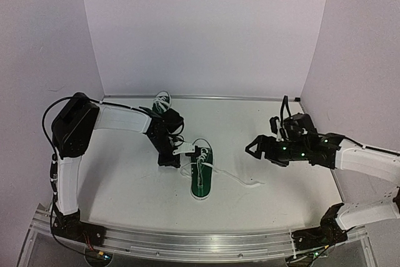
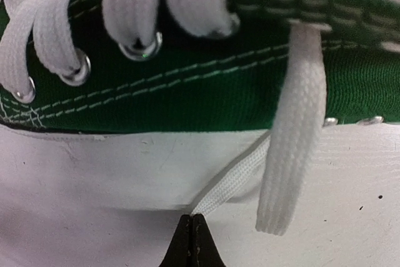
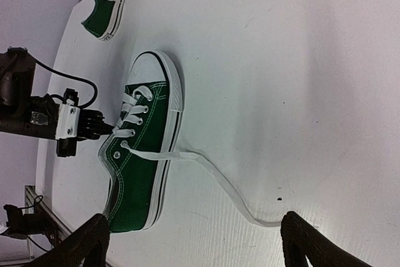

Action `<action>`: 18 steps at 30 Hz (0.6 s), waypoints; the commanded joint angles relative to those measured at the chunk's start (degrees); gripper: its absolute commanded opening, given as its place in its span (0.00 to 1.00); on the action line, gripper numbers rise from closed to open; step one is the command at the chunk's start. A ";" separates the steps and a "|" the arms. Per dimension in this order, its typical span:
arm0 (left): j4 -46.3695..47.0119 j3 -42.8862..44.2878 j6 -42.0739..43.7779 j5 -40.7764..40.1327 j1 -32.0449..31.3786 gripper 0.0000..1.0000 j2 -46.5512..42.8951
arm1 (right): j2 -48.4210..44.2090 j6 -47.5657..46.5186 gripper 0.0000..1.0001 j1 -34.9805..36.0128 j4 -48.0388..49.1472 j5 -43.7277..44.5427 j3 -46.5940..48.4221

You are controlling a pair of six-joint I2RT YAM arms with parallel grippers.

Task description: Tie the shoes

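The left gripper [image 2: 191,222] is clenched, its black tips pressed together at the bottom centre of the left wrist view. A thin white lace strand [image 2: 228,179] runs straight into those tips and looks pinched there. Just right of it a broader flat white lace end [image 2: 289,136] hangs down the side of a small dark green canvas sneaker [image 2: 206,95] with white stitching. The sneaker fills the upper half of that view, with metal eyelets [image 2: 143,47] along its lacing at upper left.

In the overhead view this sneaker [image 1: 200,182] lies at the middle of the white table [image 1: 281,198], its white toe cap toward the top of the frame and the left gripper against its left side. From its right side a long white lace [image 1: 240,181] trails out flat across the table toward the right.

The right gripper [image 1: 252,149] hangs right of centre, well apart from the sneaker, its jaws spread wide and holding nothing.

The second matching green sneaker [image 1: 162,100] sits near the back wall, upper left of centre, partly hidden behind the left arm.
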 commanded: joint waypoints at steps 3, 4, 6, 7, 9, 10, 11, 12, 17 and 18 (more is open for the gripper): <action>-1.28 -4.87 -8.86 -6.28 0.15 0.00 -9.50 | -2.44 -1.38 0.91 -1.41 -3.60 2.00 -0.84; -0.43 -5.73 -11.42 -7.48 0.18 0.00 -11.57 | -2.16 -1.49 0.90 -1.44 -4.46 2.55 -0.61; 1.12 -7.64 -16.36 -10.96 0.18 0.00 -16.17 | -1.25 -2.07 0.89 -1.51 -7.34 4.28 0.11; 1.49 -8.24 -18.51 -12.24 0.21 0.00 -18.05 | -0.81 -2.58 0.88 -1.47 -8.73 5.16 0.73; 2.51 -9.12 -24.01 -15.90 0.35 0.00 -21.60 | 0.15 -3.97 0.86 -1.48 -11.24 7.05 1.83; 2.77 -9.44 -26.58 -17.50 0.57 0.00 -23.24 | 0.78 -4.79 0.85 -1.48 -12.52 7.87 2.49; 2.71 -9.64 -29.00 -18.46 0.93 0.00 -24.80 | 1.54 -5.79 0.84 -1.46 -13.80 8.46 3.27; 2.72 -9.87 -31.32 -18.71 1.42 0.00 -26.34 | 2.61 -6.93 0.84 -1.47 -14.86 8.55 4.22; 2.41 -11.76 -40.11 -18.26 2.39 0.00 -31.32 | 8.07 -11.82 0.78 -1.37 -19.80 8.15 8.91; 2.47 -12.34 -41.47 -18.15 2.40 0.00 -31.99 | 8.28 -13.07 0.77 -1.40 -20.17 7.82 9.42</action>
